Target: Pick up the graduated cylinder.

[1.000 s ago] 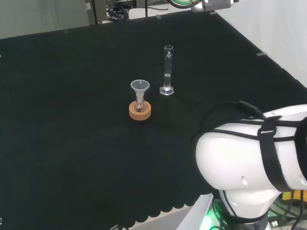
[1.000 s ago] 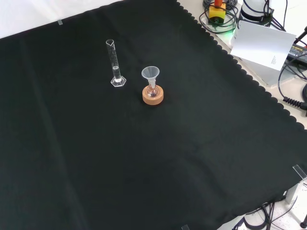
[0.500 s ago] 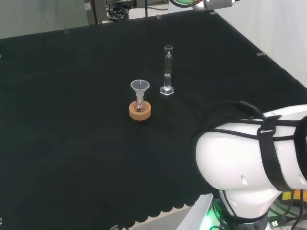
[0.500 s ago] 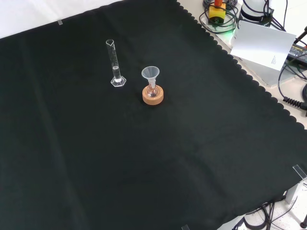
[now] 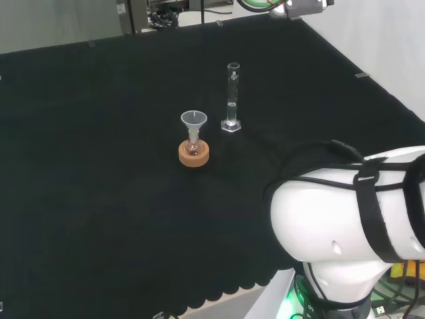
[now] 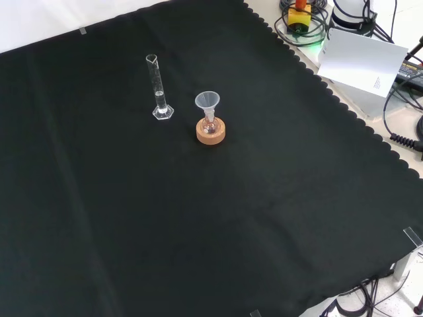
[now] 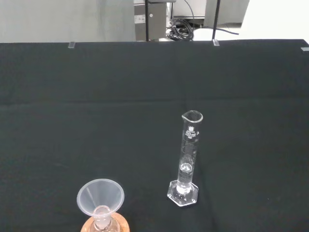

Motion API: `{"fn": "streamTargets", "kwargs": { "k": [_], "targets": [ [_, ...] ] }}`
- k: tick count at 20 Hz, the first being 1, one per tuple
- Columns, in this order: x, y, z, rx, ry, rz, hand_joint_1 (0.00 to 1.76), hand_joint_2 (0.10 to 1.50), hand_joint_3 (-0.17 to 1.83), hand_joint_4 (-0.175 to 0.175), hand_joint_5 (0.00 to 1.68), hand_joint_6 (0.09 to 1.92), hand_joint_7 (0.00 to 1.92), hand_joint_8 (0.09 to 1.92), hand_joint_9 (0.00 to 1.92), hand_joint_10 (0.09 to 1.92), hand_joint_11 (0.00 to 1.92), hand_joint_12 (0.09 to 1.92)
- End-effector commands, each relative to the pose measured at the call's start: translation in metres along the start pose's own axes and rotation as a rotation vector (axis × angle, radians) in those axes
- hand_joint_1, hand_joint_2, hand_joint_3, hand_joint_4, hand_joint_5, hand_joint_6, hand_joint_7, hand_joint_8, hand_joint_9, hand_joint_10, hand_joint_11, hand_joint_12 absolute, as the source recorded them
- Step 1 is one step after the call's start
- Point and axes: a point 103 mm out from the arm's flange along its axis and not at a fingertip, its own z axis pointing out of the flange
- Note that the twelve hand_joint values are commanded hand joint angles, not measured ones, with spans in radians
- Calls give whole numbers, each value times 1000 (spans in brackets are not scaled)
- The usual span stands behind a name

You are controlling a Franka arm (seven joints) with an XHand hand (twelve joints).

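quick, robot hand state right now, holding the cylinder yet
Robot hand: cannot be told. Graduated cylinder stands upright on the cloth, nothing touching it, beside the funnel.

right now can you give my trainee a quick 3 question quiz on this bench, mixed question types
1. True or false: the graduated cylinder lies on its side on the black cloth.
2. What sits in the neck of the small flask on the cork ring? A) a stopper B) a funnel C) a pipette
3. In the front view, does the graduated cylinder stand to the left or to the right of the cork ring?

Key
1. False: it stands upright on its hexagonal base.
2. B: the funnel.
3. To the left, apart from it.
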Motion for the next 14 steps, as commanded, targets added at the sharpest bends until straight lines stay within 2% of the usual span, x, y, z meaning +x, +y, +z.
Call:
{"fn": "streamTargets", "kwargs": {
  "k": [1, 6, 10, 14],
  "targets": [
    [-22, 12, 24, 11, 23, 45, 0, 1226, 341, 6, 272, 87, 111, 545, 321, 620, 162, 1348],
    [-47, 27, 45, 3, 48, 60, 0, 1227, 337, 5, 276, 87, 120, 548, 328, 621, 163, 1350],
    [-63, 54, 67, 5, 67, 66, 1, 1225, 331, 3, 277, 87, 127, 550, 331, 621, 163, 1351],
    [-78, 84, 96, -5, 97, 51, 17, 1221, 318, 1, 276, 87, 129, 549, 332, 619, 159, 1352]
  ]
}}
